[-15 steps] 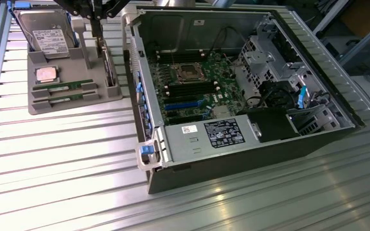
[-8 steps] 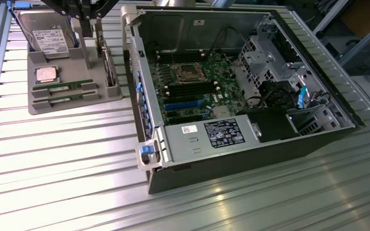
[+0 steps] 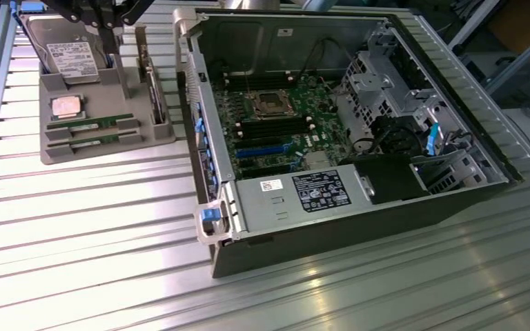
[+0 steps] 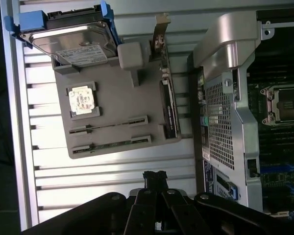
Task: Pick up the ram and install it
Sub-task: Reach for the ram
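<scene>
From my remote station I see the black pincer [image 3: 110,55] [image 4: 155,177] with its two fingers pressed together, and it is gripping nothing. In the exterior view it hangs over the far end of the grey plastic holder tray [image 3: 108,148] [image 4: 122,105], in front of the silver hard drive with the white label [image 3: 70,52] [image 4: 73,44]. The ram [image 3: 90,125] [image 4: 108,126], a long slim green circuit-board stick, stands on its long edge in a slot of this tray, well apart from the pincer. A second stick of the same kind [image 3: 92,141] [image 4: 110,145] stands just beside it. The square silver processor chip [image 3: 65,107] [image 4: 82,100] sits between the sticks and the hard drive. At the tray's edge stands an upright card with a metal bracket [image 3: 157,96] [image 4: 169,105]. Next to the tray, on the ribbed metal worktop [image 3: 90,227], the open dark computer case [image 3: 339,234] shows its green motherboard [image 3: 283,131].
</scene>
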You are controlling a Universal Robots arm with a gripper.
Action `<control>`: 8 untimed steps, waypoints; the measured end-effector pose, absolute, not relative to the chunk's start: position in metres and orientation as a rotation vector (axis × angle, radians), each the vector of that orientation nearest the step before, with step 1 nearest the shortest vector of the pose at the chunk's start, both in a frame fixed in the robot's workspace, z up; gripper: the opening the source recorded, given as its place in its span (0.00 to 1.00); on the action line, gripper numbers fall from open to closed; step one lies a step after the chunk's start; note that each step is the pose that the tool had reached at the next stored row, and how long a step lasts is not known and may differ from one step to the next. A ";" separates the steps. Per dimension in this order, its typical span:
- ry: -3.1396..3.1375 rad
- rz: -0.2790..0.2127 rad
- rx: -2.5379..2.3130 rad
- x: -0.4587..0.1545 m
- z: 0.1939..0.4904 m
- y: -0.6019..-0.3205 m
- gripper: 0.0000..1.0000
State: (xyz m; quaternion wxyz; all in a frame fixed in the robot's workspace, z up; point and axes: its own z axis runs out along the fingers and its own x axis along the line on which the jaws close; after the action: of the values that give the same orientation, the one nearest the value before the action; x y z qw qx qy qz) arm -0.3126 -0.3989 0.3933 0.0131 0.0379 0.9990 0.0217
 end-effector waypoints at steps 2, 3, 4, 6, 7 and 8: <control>3.112 0.068 0.118 -0.316 0.393 -0.399 0.10; 3.112 0.068 0.118 -0.319 0.393 -0.399 0.10; 3.113 0.068 0.118 -0.321 0.393 -0.399 0.10; 3.112 0.068 0.118 -0.326 0.393 -0.399 0.10; 3.112 0.068 0.118 -0.328 0.393 -0.399 0.10; 3.112 0.068 0.118 -0.330 0.393 -0.399 0.10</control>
State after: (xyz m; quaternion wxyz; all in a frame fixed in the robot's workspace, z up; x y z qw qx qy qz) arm -0.3300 -0.3989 0.3933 0.0131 0.0379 0.9990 0.0217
